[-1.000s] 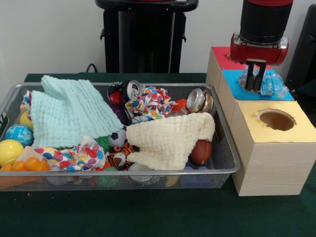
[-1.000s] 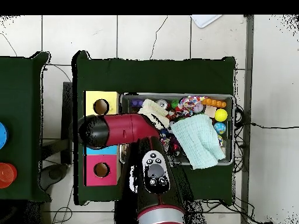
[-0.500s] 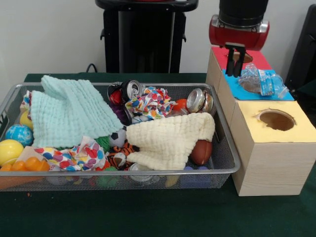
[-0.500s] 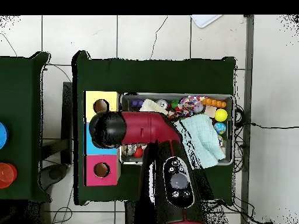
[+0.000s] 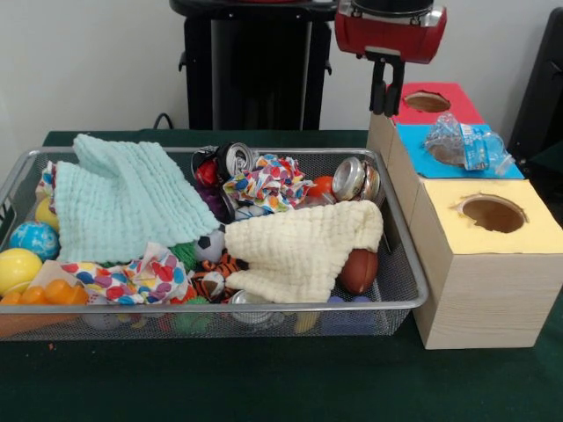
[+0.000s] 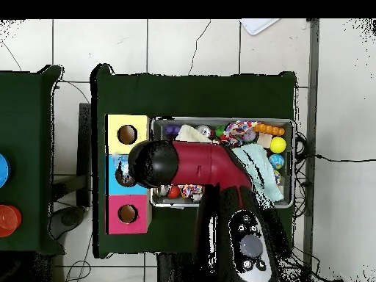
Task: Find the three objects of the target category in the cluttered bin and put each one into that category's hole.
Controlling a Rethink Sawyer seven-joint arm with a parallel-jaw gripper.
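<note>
A crushed clear plastic bottle (image 5: 466,145) with a blue label lies on the blue box top (image 5: 418,149), covering its hole. My gripper (image 5: 384,105) hangs above the bin's far right corner, left of the red box's hole (image 5: 427,101). It is closed and holds nothing. In the wire bin (image 5: 413,290) two crushed cans show at the back, one (image 5: 237,159) near the middle and one (image 5: 354,178) on the right. In the overhead view the red arm (image 6: 198,165) covers the gripper and much of the bin.
A mint towel (image 5: 123,198) and a cream towel (image 5: 303,246) cover much of the bin's clutter. A brown football (image 5: 359,270), bright balls (image 5: 18,268) and patterned cloths (image 5: 268,185) lie around them. The yellow box's hole (image 5: 493,214) stands nearest the camera.
My gripper left the crushed bottle on the blue box, rose, and moved left toward the bin. The bottle stays on the blue top.
</note>
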